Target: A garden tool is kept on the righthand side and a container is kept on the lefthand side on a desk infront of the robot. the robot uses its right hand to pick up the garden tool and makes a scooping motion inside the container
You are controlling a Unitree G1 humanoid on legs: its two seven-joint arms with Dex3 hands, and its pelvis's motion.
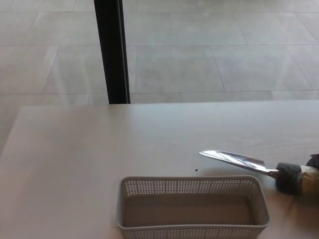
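**Q:** Where is the garden tool?

**A:** The garden tool [239, 161] sits at the right side of the surface [99, 149], just behind the container's right rear corner. Its shiny metal blade points toward my left, tip beyond the far rim. The dark collar and pale handle run off the right edge of the view. Blade reads slightly tilted, tip a little higher in the picture than the collar; whether it is clear of the surface I cannot tell.

**Q:** And your right hand?

**A:** Only a dark sliver of my right hand [314, 160] shows at the right edge, just above the handle. It is touching or very close to the handle — I cannot tell how far apart my fingers are, or whether they have hold of the tool. My left hand does not show at all.

**Q:** The container?

**A:** The container [192, 185] is a pale oblong basket with perforated walls, at the near edge of the surface, centre-right in the view. Long side faces me. Nothing lies in it.

**Q:** Anything else worth logging?

**A:** A small dark speck [196, 170] lies on the surface between blade tip and rim. Beyond the surface — a black upright post [112, 50] against a tiled floor [209, 55].
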